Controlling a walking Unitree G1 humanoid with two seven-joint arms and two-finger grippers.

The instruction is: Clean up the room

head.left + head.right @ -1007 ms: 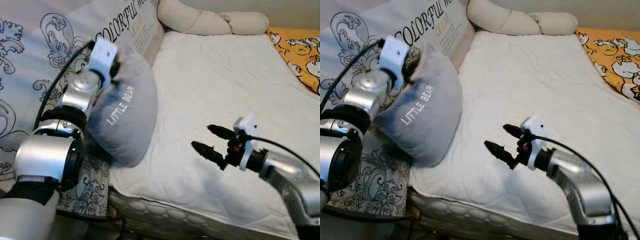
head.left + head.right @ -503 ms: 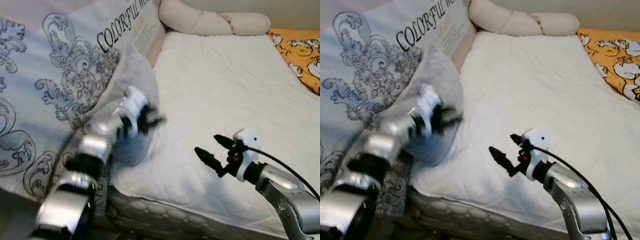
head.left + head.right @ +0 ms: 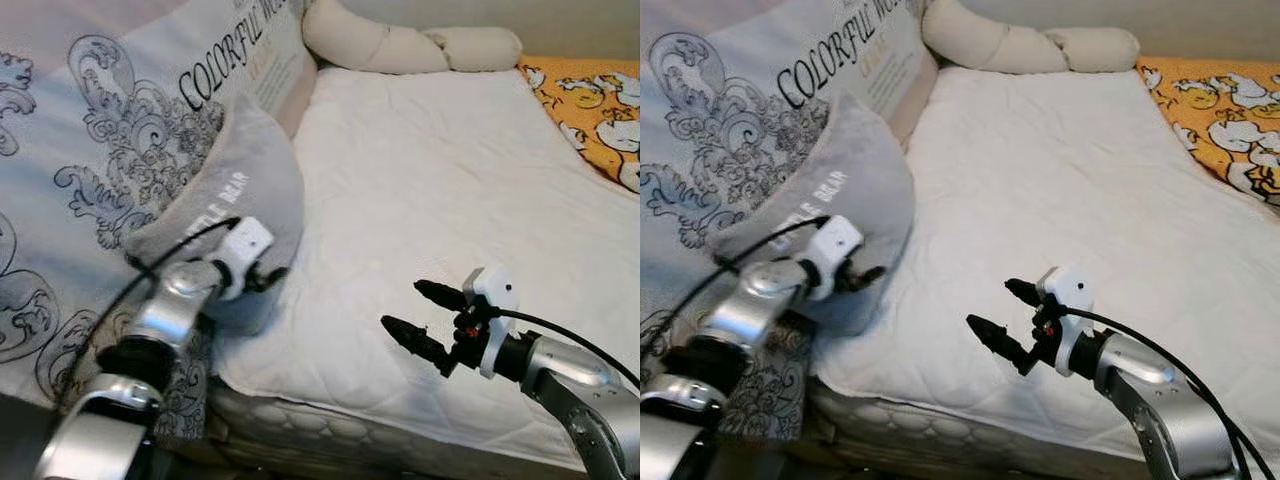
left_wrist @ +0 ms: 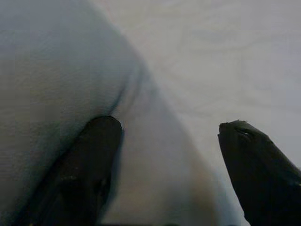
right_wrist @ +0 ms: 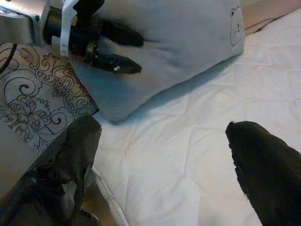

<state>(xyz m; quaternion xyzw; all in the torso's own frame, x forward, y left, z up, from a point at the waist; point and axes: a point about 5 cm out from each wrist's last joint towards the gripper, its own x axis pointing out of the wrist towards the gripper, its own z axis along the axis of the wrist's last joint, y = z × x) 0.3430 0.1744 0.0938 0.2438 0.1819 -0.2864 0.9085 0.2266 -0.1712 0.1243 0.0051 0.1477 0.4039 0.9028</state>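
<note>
At mattress edge, left gripper (image 5: 110, 49) open, seemingly touching grey pillow (image 3: 235, 190); right gripper (image 3: 420, 315) open above mattress (image 3: 430, 180).

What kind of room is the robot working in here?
Most likely a bedroom. A bed with a white quilted mattress cover takes up most of the view, a grey "LITTLE BEAR" pillow leans against a large printed pillow, and a long cream bolster lies at the far end.

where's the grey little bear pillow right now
In the left eye view the grey pillow leans on the patterned quilt at the mattress's left edge, the left hand at its lower end.
</note>
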